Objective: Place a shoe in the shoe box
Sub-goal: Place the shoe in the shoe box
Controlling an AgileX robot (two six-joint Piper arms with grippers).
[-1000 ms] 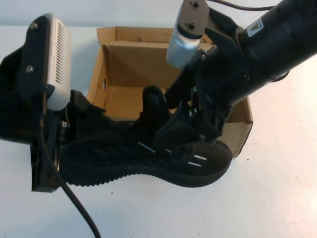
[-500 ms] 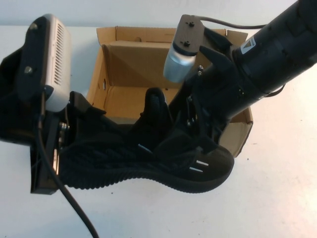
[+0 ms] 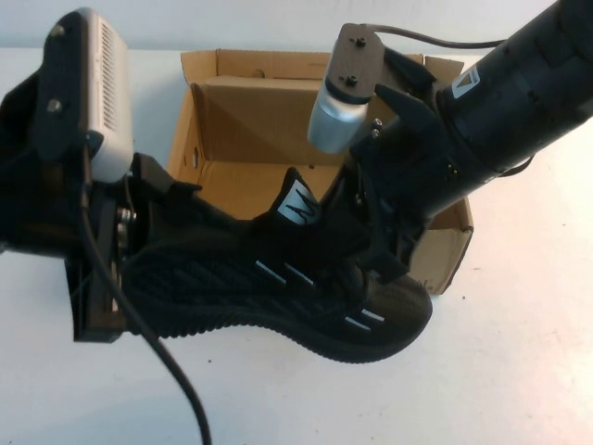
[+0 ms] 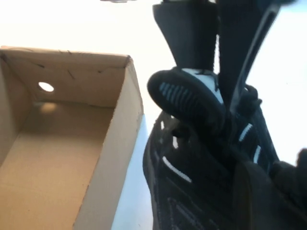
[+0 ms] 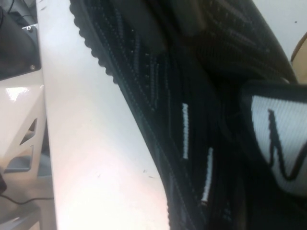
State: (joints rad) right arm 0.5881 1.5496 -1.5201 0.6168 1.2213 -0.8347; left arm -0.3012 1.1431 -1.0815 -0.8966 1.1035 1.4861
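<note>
the shoe (image 3: 278, 297) is pinched by left gripper (image 3: 139, 250) and right gripper (image 3: 371, 255); lifting into the box (image 3: 208, 111) is needed.

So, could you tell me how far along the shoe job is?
Done: the shoe box stands open, with nothing visible inside. In hand: both arms carry the shoe in front of it, the left gripper at the heel and the right gripper over the laces. Left: lowering it in.

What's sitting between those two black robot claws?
The shoe spans between the left gripper at its heel and right gripper at its laces, seen in the high view.
</note>
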